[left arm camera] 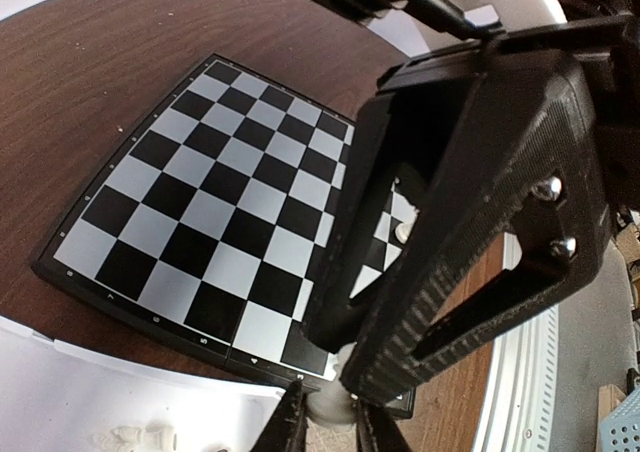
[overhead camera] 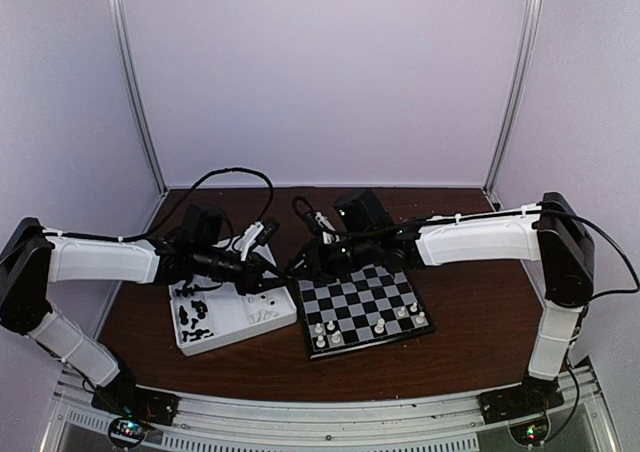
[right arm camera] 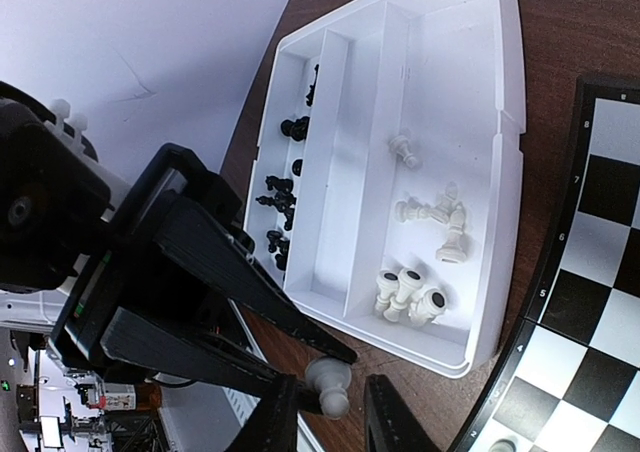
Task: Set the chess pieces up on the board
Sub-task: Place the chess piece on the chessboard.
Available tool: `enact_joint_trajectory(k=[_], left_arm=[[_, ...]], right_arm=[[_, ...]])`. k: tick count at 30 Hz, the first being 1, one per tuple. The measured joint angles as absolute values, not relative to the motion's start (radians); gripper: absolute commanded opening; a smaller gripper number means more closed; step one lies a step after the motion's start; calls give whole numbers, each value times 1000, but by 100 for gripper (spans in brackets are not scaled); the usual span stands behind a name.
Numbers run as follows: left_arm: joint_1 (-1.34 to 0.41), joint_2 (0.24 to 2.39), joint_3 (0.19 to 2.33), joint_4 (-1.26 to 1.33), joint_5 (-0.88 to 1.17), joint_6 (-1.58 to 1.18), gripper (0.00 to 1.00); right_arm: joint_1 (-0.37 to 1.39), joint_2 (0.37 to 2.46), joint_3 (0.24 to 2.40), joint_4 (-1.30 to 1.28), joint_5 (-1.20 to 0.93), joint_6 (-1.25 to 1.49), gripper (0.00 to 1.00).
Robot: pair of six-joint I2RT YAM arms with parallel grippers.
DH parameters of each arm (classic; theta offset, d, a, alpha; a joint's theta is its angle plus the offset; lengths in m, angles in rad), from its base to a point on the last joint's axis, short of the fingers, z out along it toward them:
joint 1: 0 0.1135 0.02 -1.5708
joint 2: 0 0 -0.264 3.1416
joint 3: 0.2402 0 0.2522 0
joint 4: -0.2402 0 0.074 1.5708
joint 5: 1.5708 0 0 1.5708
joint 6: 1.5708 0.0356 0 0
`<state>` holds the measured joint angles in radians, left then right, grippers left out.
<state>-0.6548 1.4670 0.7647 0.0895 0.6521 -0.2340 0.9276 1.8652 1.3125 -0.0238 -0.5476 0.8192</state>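
Hand-off looks on: left claw (left arm camera: 333, 424) pinches a cream-white plastic chess piece (right arm camera: 328, 387) between white compartment tray (right arm camera: 510, 122) and black-and-grey checked chessboard (overhead camera: 355, 302), right claw (right arm camera: 330, 417) straddling it, clamped or not I cannot tell.

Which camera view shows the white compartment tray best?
Right wrist view: the tray fills it, compartments and pieces distinct. Top view shows it small, partly under the left arm; left wrist view, only a white corner.
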Motion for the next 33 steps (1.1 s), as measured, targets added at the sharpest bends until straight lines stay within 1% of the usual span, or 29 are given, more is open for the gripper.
enact_joint_trajectory(k=[10,14,16,20,22,25,31,33], left_arm=[[-655,1464,765,90,651,-232,19],[-655,1463,765,90,650,-232,19],[-655,1463,765,89,647,-231,19],[-655,1462,765,89,646,-229,18],[-655,1462,764,89,646,-229,18],[-655,1462,764,88,645,-229,18],[-655,1462,764,83,640,-229,18],[-655,1462,764,80,639,-229,18]], right_arm=[[926,1867,1312,27,-580,876,15],[926,1871,1311,37,-588,894,22],[926,1873,1311,41,-590,901,22],[926,1873,1310,43,-590,902,18],[925,1873,1308,43,-590,905,18],[925,1874,1308,42,-590,905,21],[925,1878,1308,40,-589,900,21],[925,1880,1308,36,-589,897,24]])
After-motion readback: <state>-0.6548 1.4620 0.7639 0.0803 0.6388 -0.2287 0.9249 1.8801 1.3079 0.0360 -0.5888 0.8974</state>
